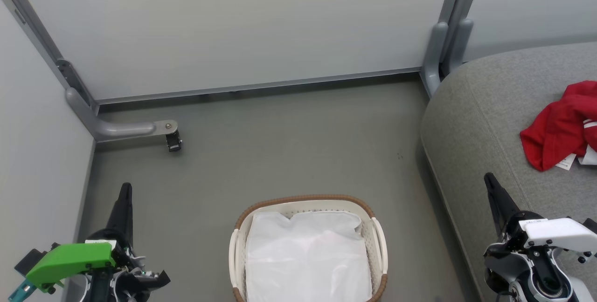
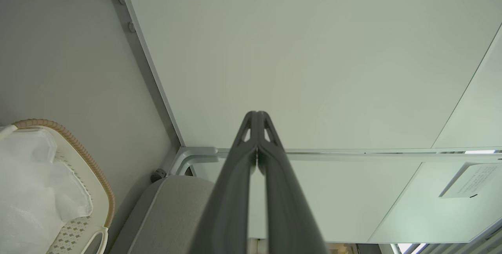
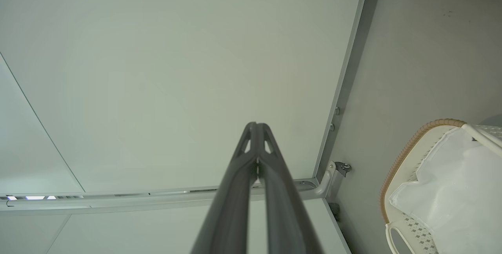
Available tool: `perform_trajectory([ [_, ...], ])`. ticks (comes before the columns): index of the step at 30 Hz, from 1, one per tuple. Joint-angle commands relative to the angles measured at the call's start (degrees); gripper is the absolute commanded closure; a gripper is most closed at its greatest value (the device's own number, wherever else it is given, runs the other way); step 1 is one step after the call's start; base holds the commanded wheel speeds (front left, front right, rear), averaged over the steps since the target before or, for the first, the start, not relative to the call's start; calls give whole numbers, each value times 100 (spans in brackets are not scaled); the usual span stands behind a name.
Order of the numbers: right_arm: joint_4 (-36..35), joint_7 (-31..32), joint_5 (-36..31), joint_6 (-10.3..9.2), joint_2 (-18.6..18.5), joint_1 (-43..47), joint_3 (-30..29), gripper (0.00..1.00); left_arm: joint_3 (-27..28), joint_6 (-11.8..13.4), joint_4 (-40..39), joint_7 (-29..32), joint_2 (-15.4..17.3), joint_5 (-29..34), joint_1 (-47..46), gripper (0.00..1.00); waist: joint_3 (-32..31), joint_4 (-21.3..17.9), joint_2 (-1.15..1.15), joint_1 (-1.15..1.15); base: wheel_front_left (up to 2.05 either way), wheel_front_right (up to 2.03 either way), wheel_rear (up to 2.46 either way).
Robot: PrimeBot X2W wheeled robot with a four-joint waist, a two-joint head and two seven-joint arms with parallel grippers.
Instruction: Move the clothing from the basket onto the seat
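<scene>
Red clothing (image 1: 562, 125) with white tags lies crumpled on the grey seat (image 1: 480, 120) at the right of the head view. The white basket (image 1: 378, 236) with a brown rim stands on the floor at bottom centre, holding a plain white liner sheet (image 1: 305, 255). My left gripper (image 1: 126, 189) is shut and empty at the lower left, well left of the basket. My right gripper (image 1: 489, 180) is shut and empty at the lower right, over the seat's front edge. The wrist views show the left fingers (image 2: 257, 117) and right fingers (image 3: 257, 127) pressed together, with the basket (image 2: 100, 183) (image 3: 396, 164) at the side of each.
Pale partition panels (image 1: 233, 27) wall in the grey floor (image 1: 280, 153) at the back and left. A grey metal foot with a small castor (image 1: 173, 141) juts out at the left corner. Another grey post foot (image 1: 436, 55) stands beside the seat.
</scene>
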Motion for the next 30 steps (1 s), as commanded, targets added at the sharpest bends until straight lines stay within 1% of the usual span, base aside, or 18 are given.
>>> perform_trajectory([
  [1,-17,8,21,-2,-34,61,-9,100,14,-32,-11,21,39,-19,-59,100,0,0,0,0,0,0,0],
  [30,-17,7,22,-2,-34,62,-8,100,13,-31,-11,20,40,-20,-59,100,0,0,0,0,0,0,0],
])
